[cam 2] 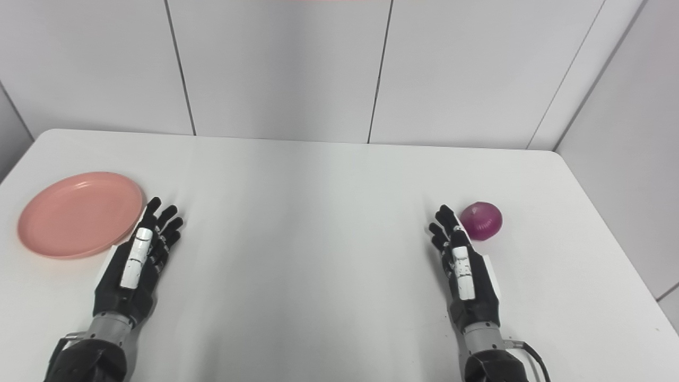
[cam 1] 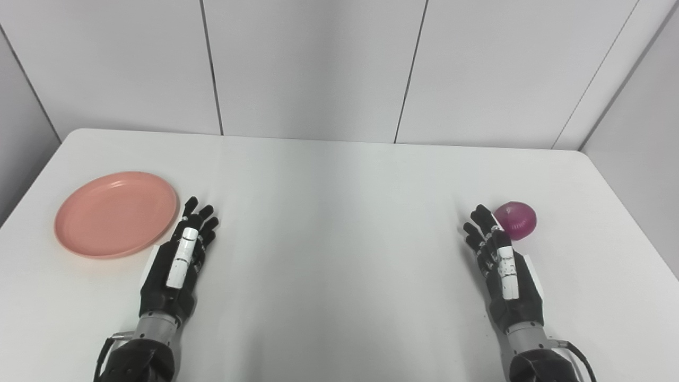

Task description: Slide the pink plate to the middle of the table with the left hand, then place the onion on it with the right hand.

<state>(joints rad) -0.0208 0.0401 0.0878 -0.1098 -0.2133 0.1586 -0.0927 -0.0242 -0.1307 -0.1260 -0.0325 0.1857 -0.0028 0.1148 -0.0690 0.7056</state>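
A round pink plate (cam 1: 115,213) lies flat at the table's left side. My left hand (cam 1: 179,258) rests just right of its near rim, open, fingers stretched forward and holding nothing. A purple onion (cam 1: 515,219) sits on the table at the right. My right hand (cam 1: 501,264) lies just left of and nearer than the onion, open and flat, with its fingertips (cam 1: 480,213) beside the onion; I cannot tell whether they touch it.
The white table (cam 1: 339,223) has rounded far corners and ends at a grey panelled wall (cam 1: 318,63). Its right edge (cam 1: 636,223) runs well to the right of the onion, and its left edge lies just beyond the plate.
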